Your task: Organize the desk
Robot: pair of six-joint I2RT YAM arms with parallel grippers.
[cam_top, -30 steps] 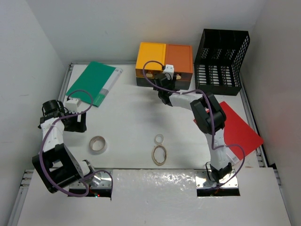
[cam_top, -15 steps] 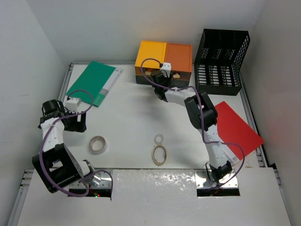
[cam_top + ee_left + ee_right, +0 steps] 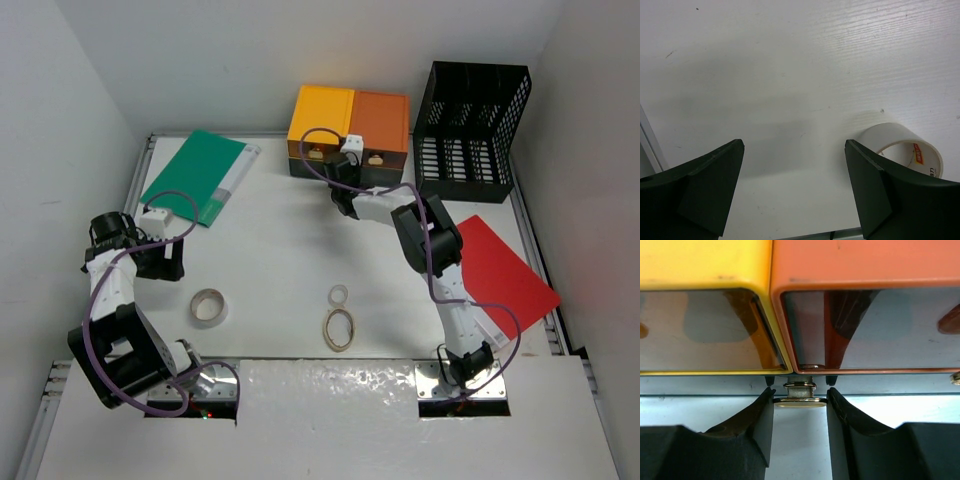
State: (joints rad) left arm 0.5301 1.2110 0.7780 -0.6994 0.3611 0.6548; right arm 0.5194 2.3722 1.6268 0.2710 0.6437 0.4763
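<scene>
Jaws of the right gripper (image 3: pixel 800 395) flank the brass knob (image 3: pixel 800 402) of the wide drawer beneath the yellow and orange ones (image 3: pixel 865 265) at 12 o'clock on the desk (image 3: pixel 280 250), right at its rim; whether they pinch yet I cannot tell. The left gripper (image 3: pixel 793 150) hangs wide open at 9 o'clock. Best to clench squarely on the disc, then pull straight toward 6 o'clock. Only the right wrist view shows the knob — from above the wrist covers it.

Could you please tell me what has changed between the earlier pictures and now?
The right tool moved farther from the arm bases, up to the yellow and orange boxes, and narrowed its jaws, which now appear to pinch a brass knob at their front. The left tool stayed open over the desk beside the tape roll; the green folder, red folder and rings did not move.
</scene>
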